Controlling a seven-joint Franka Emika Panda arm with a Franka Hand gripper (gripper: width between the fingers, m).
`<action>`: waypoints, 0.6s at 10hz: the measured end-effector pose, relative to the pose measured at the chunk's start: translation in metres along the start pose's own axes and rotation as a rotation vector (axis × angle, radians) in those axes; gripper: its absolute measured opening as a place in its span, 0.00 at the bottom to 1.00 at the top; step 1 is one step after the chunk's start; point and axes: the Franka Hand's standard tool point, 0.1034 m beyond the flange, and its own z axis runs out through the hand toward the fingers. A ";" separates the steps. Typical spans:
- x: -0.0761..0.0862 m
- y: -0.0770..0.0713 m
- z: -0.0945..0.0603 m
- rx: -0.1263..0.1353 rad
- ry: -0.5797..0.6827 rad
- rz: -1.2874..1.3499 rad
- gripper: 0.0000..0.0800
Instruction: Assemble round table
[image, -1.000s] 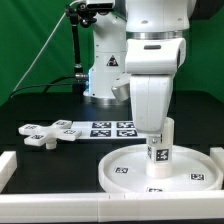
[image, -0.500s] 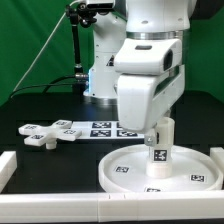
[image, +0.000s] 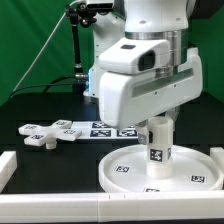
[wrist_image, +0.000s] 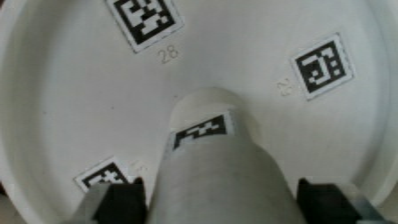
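Observation:
The large round disc (image: 120, 172) lies flat at the front, towards the exterior view's right. The short thick cylinder (image: 158, 146) stands upright on the disc's centre, a tag facing the camera. My gripper (image: 157, 123) comes straight down over the cylinder and is shut on its upper part. In the wrist view the cylinder (wrist_image: 217, 165) fills the middle, with a dark finger (wrist_image: 121, 205) pressed on each side, and the tagged disc (wrist_image: 107, 90) lies behind it. My gripper (wrist_image: 221, 206) is closed round the cylinder. The four-lobed cross piece (image: 38, 135) lies loose at the exterior view's left.
The marker board (image: 105, 128) lies flat between the cross piece and the robot base. White rails (image: 60, 206) edge the black surface at the front and at the exterior view's left. A green backdrop and a camera stand are behind.
The hand has turned about its vertical axis over the cylinder, showing its broad side now. The cylinder and disc stay in the same place.

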 end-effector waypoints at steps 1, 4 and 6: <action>0.000 -0.001 0.000 0.001 0.003 0.107 0.51; -0.001 -0.002 0.001 0.001 0.022 0.334 0.51; -0.001 -0.003 0.001 0.005 0.021 0.457 0.51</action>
